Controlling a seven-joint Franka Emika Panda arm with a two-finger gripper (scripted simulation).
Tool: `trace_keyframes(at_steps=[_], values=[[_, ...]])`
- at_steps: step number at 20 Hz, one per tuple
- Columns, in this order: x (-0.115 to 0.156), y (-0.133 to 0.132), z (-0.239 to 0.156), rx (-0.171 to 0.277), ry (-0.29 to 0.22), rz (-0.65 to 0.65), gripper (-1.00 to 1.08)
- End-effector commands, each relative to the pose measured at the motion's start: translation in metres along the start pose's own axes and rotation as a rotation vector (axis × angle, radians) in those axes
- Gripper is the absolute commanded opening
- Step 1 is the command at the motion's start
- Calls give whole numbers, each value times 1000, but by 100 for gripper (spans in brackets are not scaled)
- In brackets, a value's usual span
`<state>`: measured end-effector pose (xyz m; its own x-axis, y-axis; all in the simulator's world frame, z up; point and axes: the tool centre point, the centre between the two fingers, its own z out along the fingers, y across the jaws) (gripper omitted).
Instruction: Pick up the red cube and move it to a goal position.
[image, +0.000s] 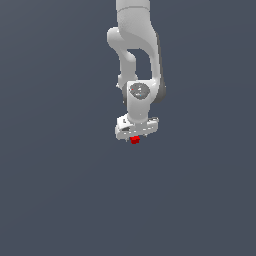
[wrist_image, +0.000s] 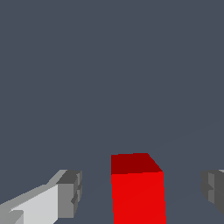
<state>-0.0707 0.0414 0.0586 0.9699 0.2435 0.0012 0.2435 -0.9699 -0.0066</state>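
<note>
The gripper (wrist_image: 141, 192) is standing with its jaws spread wide, wider than the red cube (wrist_image: 138, 190). The cube is sitting between the two fingers (wrist_image: 70, 192), with a gap on each side, touching neither. In the exterior view the cube (image: 134, 140) is showing just under the white arm (image: 136, 60).

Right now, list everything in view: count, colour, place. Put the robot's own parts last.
red cube: one, bright red, between the two fingers with a gap on each side; in the exterior view it shows just under the tool.
surface: one, plain dark blue-grey, filling the background of both views.
arm: one, white with grey joints, coming down from the exterior view's top edge.
tool: one, white body, open around the cube.
fingers: two, grey pads, one on each side of the cube, neither touching it.
</note>
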Motion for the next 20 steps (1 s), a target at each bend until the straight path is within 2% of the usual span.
trace_keyframes(at_steps=[1,11,12,20], values=[[-8,-1,14,-2,0,-23,100],[-21,0,38,-5,-1,-60,100],[-21,0,38,-5,-1,-60,-100],[-21,0,38,-5,-1,-60,-100]])
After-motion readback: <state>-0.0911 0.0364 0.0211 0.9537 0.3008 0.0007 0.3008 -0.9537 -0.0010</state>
